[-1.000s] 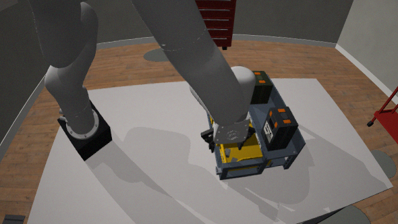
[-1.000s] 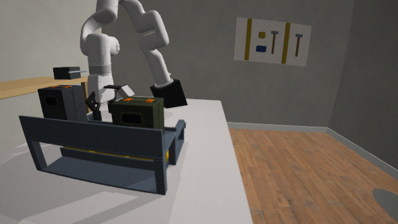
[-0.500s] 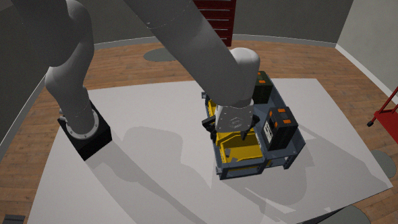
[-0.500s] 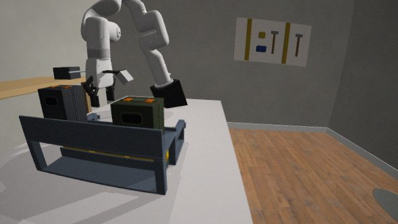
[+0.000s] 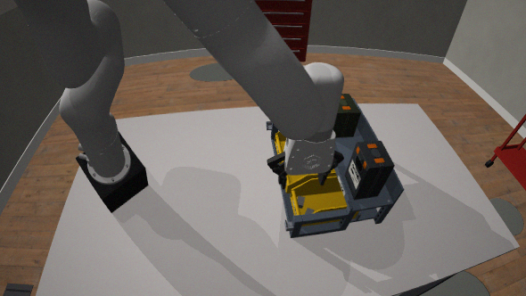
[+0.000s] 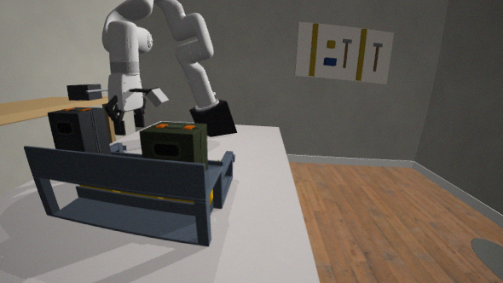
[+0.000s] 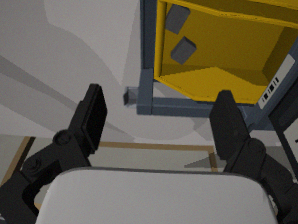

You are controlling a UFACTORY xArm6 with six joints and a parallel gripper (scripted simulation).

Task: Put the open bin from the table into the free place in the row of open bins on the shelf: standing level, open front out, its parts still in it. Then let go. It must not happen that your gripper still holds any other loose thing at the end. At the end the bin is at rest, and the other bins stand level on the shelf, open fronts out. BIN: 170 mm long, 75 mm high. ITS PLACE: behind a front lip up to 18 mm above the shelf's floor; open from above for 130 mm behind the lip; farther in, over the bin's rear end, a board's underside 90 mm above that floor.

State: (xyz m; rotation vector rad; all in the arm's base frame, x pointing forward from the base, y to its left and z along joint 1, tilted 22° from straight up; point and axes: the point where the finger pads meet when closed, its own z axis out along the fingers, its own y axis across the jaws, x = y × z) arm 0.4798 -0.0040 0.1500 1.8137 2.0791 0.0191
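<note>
The gripper is spread open, with nothing held between its fingers, and is poised above the row of yellow bins. All the bins in sight are held by the blue-grey shelf, so the task's bin is taken to be in that row; which one it is cannot be told. In the end bin, small grey parts are contained. On the shelf's upper board, a dark case and a green case are stood upright, well apart.
</note>
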